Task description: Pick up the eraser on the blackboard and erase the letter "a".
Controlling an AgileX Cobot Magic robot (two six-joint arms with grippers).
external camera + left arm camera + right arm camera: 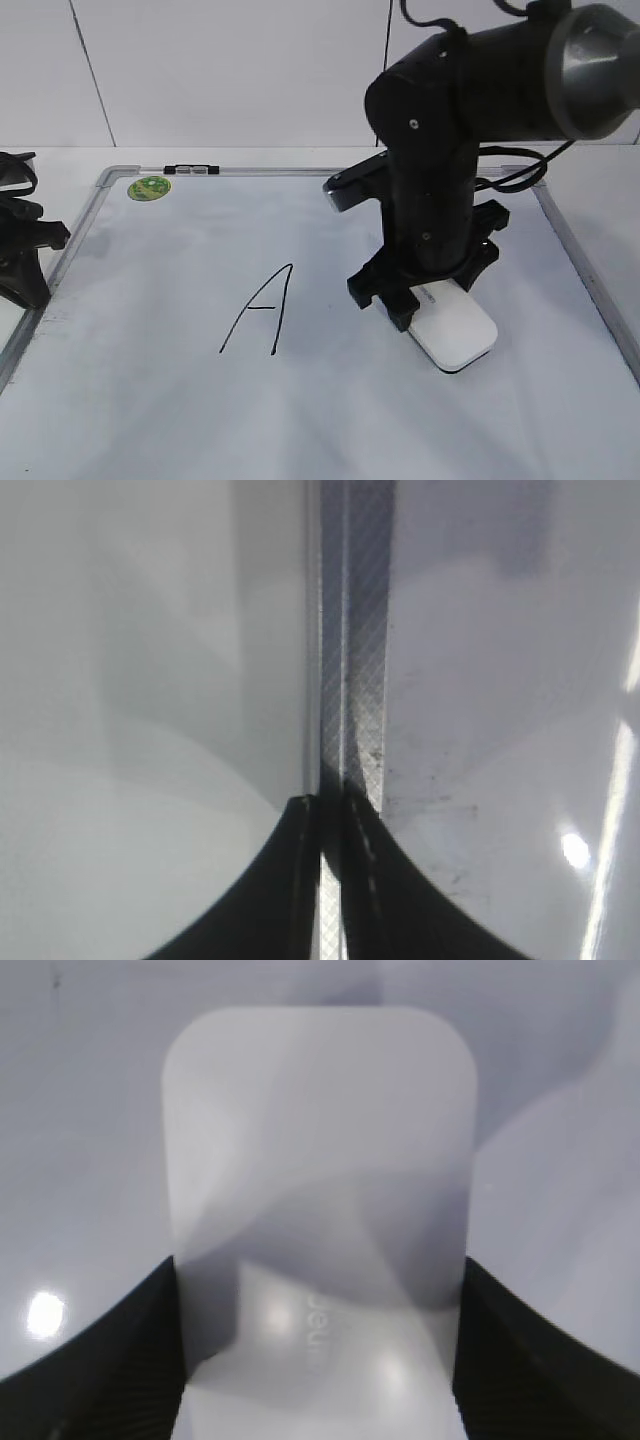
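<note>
The white eraser (458,335) lies flat on the blackboard (140,400), right of centre. My right gripper (420,303) points down over it with one finger against each long side. In the right wrist view the eraser (320,1130) fills the space between the fingers of the right gripper (320,1290). A tall capital "A" (262,310) is drawn left of the eraser. No small letter "a" shows in any view. My left gripper (28,285) is shut and empty at the board's left edge, over the metal frame (352,680).
A round green sticker (150,187) sits at the board's top left corner, and a small black and white clip (190,170) on the top frame. The right arm's body covers part of the board's upper right. A white wall stands behind.
</note>
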